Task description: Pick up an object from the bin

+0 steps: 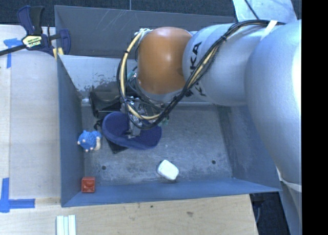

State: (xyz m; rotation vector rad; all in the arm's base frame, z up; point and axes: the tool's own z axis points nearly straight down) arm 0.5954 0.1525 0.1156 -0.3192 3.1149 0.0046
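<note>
In the left half of the grey bin (154, 192), under the arm's orange cover (161, 60) and its cables, the tool (134, 125) sits low on a dark blue rounded thing (115, 126); whether it is released or clenched cannot be told. A black object (105, 101) lies just behind the blue thing, toward the far-left corner. A small blue-and-yellow toy (89, 141) lies beside the left wall, a red block (88, 184) in the near-left corner, and a white lump (167, 170) by the near wall.
</note>
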